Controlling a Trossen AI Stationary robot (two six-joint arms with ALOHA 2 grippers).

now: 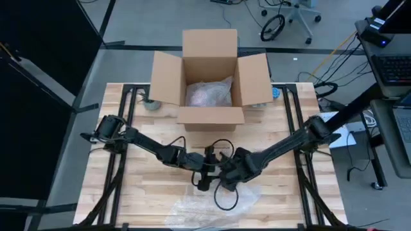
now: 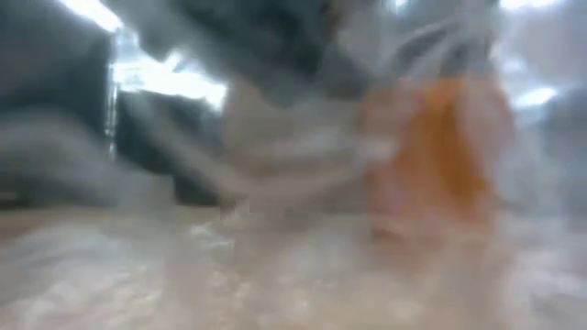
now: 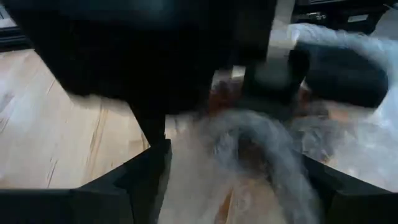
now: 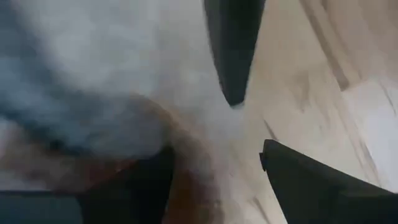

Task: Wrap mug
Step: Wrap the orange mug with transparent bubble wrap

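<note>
The orange mug shows through clear bubble wrap close in front of the low view. From above the mug is hidden under both grippers, which meet at the table's middle. The wrap sheet lies spread on the table toward the near edge. My left gripper is open; the wrapped mug sits between its fingers, with bare wood beside one finger. My right gripper is open against the wrap, with orange beside one finger. My left gripper stands around the wrapped mug; whether either finger touches it, I cannot tell. My right gripper has one finger next to the wrap-covered mug; whether it touches it, I cannot tell. Bare table shows between its two fingers.
An open cardboard box with a wrapped bundle inside stands at the table's far middle. A roll of tape lies right of the box. Dark rails run along both sides of the wooden table.
</note>
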